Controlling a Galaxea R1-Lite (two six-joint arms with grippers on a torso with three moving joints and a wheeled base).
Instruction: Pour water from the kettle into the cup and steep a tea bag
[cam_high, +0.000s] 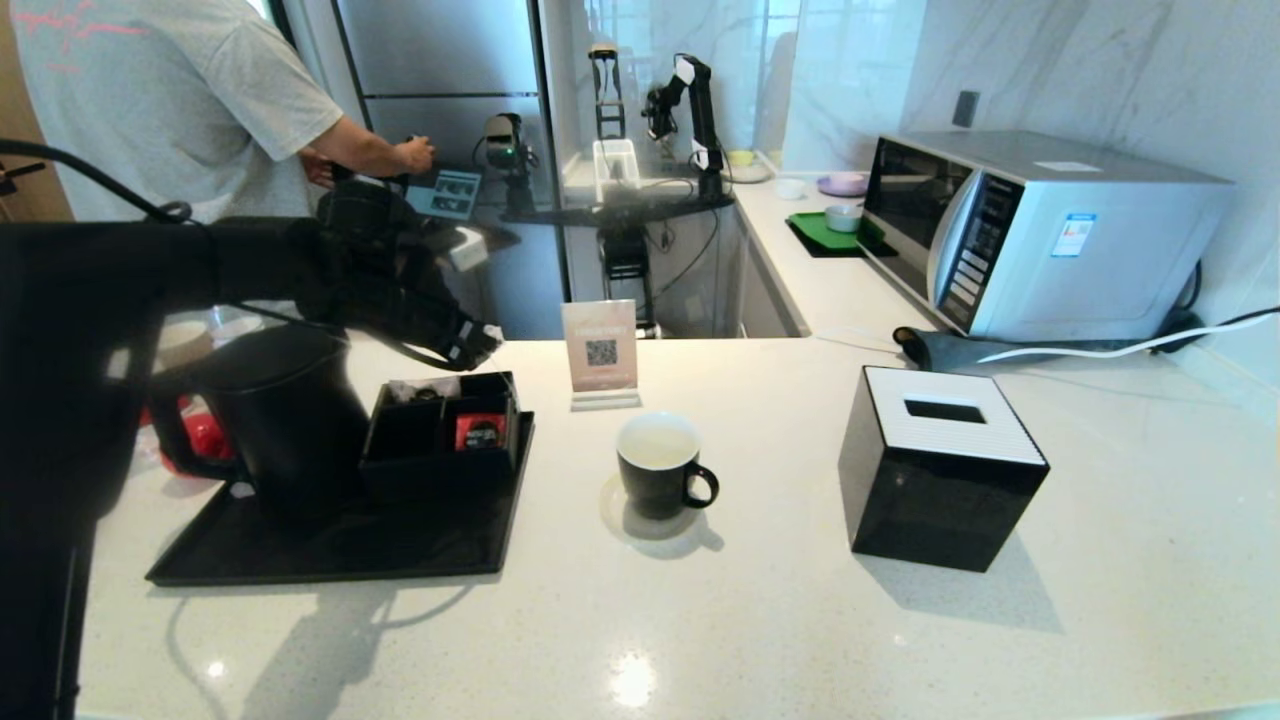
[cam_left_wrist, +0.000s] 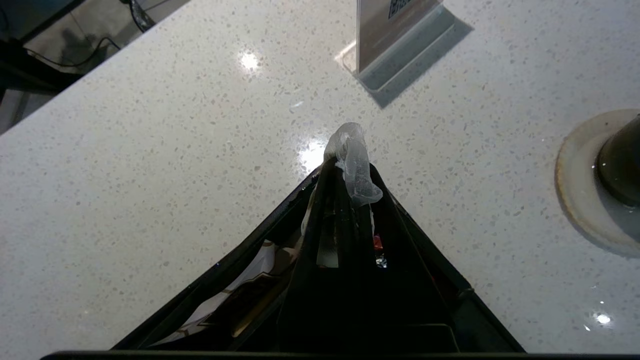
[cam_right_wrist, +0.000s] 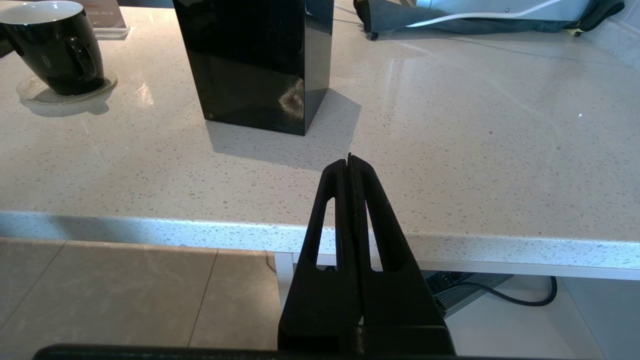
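Close under your left wrist camera, the left gripper (cam_left_wrist: 350, 165) is clamped on a small translucent white tea bag (cam_left_wrist: 354, 167), which pokes out past the black fingertips. In the head view that gripper hangs above the far edge of the black compartmented sachet box (cam_high: 440, 428) on the black tray (cam_high: 340, 545), beside the tall matte-black kettle (cam_high: 285, 420).

Your target, the small glossy black cup with a white inside (cam_high: 660, 478), stands on a pale coaster, well apart to the right, in front of the QR-code sign in its clear stand (cam_high: 600, 352).

Watch these risks:
- The hold looks thin, on one corner of the bag; a quick swing could shake it loose onto the speckled white counter (cam_high: 800, 620).
- Travelling low, you could clip the sign or the cup's rim and tip it.
- Whether the cup already holds water cannot be told from here; check before you lower the bag.

Your right gripper (cam_right_wrist: 350, 162) is parked at the counter's near edge, fingers pressed together, holding nothing.
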